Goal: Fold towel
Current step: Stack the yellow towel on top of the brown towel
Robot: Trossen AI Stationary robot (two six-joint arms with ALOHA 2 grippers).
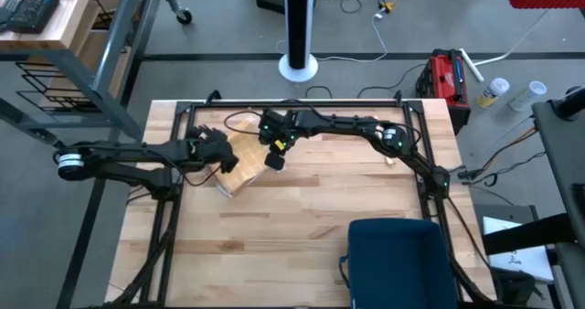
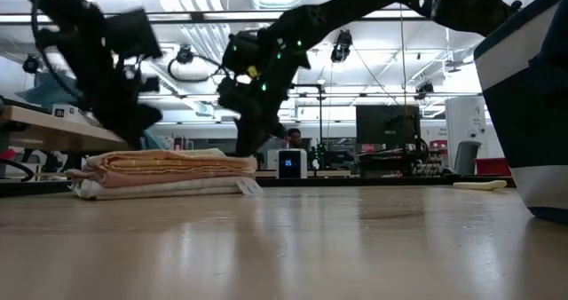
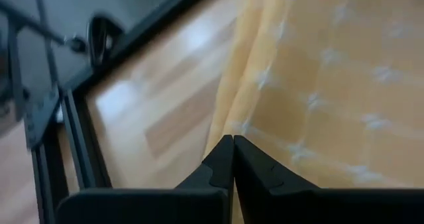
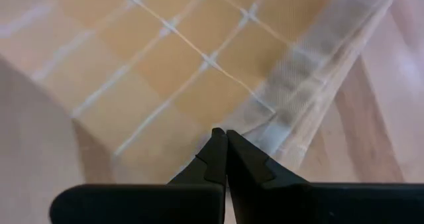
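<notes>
Yellow checked towel [image 1: 236, 165] lies as a neat, layered stack on the table [image 1: 311, 227], toward its far left part, so the folding looks done or nearly so, with perhaps a last pressing or tidying left. Left gripper [image 1: 227, 151] and right gripper [image 1: 274, 156] hover over opposite sides of it, fingers [image 3: 228, 159] clenched together and empty.

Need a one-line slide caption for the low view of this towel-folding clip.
Folded yellow towel lying flat on the wooden table, with the left tool and right tool both shut, poised at its opposite ends.
</notes>
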